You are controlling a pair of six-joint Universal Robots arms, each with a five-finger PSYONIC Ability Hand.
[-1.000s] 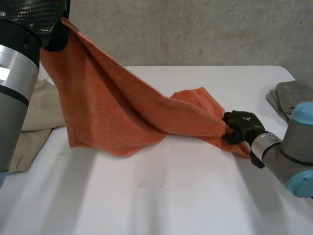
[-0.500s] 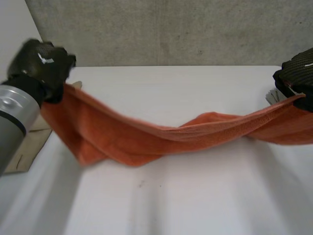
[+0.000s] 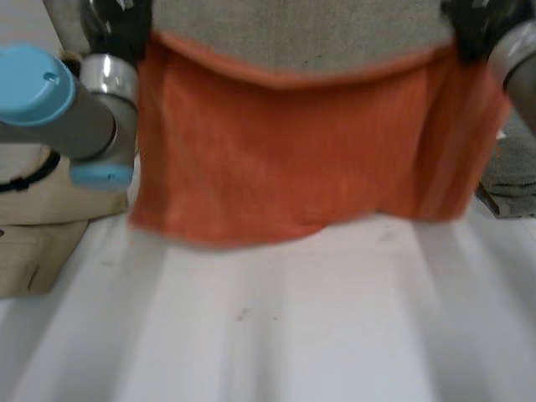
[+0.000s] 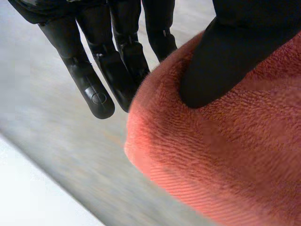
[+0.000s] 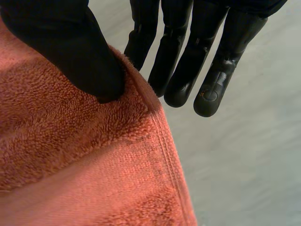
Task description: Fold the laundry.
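The orange towel [image 3: 293,159] is held up over the white table [image 3: 276,335], spread flat, its long axis running from side to side and its lower edge hanging down toward the table. Its upper left corner is pinched by the left hand [image 3: 117,29], its upper right corner by the right hand [image 3: 473,25]. In each hand the cloth is pressed by the thumb against nearly straight fingers.

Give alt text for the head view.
An orange towel hangs spread wide, held at its top corners by the left hand and right hand, over a white table. A beige cloth and a grey cloth lie beside it.
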